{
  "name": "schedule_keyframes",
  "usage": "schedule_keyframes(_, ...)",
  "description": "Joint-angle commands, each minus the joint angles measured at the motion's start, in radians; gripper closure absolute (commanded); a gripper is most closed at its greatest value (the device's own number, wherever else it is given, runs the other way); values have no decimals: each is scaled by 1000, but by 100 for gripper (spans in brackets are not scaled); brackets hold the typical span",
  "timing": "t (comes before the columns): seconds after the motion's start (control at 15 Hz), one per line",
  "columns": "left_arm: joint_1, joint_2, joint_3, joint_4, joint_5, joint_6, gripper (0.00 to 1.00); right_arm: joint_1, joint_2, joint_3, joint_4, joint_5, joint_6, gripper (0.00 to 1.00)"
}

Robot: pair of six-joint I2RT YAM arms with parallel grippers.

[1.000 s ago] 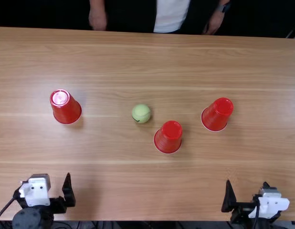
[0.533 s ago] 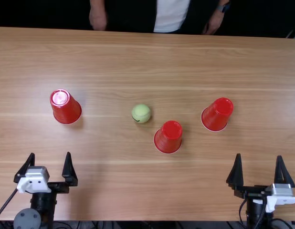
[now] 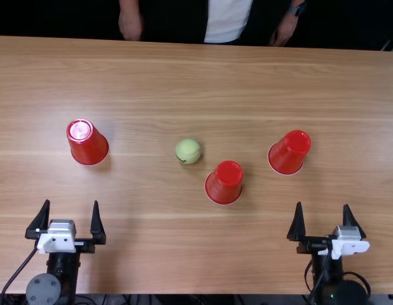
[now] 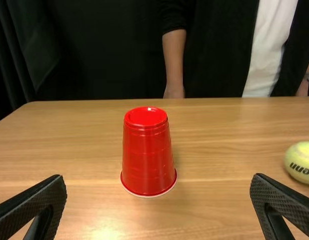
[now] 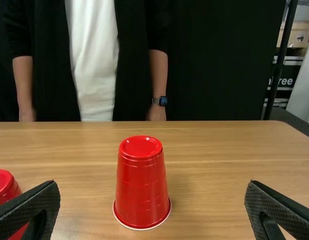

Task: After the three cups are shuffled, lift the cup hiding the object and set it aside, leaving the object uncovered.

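Observation:
Three red cups stand upside down on the wooden table (image 3: 196, 82): a left cup (image 3: 87, 142) (image 4: 147, 151), a middle cup (image 3: 224, 182) (image 5: 3, 196) and a right cup (image 3: 289, 152) (image 5: 141, 183). A yellow-green tennis ball (image 3: 188, 151) (image 4: 301, 162) lies uncovered just left of the middle cup. My left gripper (image 3: 67, 219) (image 4: 154, 215) is open near the table's front edge, straight in front of the left cup. My right gripper (image 3: 322, 222) (image 5: 154, 215) is open near the front edge, in front of the right cup. Nothing is between either pair of fingers.
A person in a dark jacket and white shirt stands behind the far edge (image 3: 209, 19), hands off the table. A dark post and shelving stand at the far right (image 5: 282, 65).
Both grippers have swung up from a downward tilt to face the cups, fingers spread wide. The right gripper shifted slightly left. Cups and ball have not moved.

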Motion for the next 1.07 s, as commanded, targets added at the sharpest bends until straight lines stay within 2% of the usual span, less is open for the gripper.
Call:
schedule_keyframes(0.0,-5,-6,-19,-34,7,21,0,-13,-6,-9,9,2,8,0)
schedule_keyframes(0.07,-6,-6,-19,-69,7,21,0,-13,-6,-9,9,0,4,0)
schedule_keyframes(0.6,-6,-6,-19,-70,5,24,0,-13,-6,-9,15,5,4,0)
schedule_keyframes(0.87,-6,-6,-19,-70,5,24,0,-11,-6,-8,13,2,6,0)
schedule_keyframes(1.0,8,-6,-19,-69,3,13,0,-2,-6,-12,13,4,-5,0)
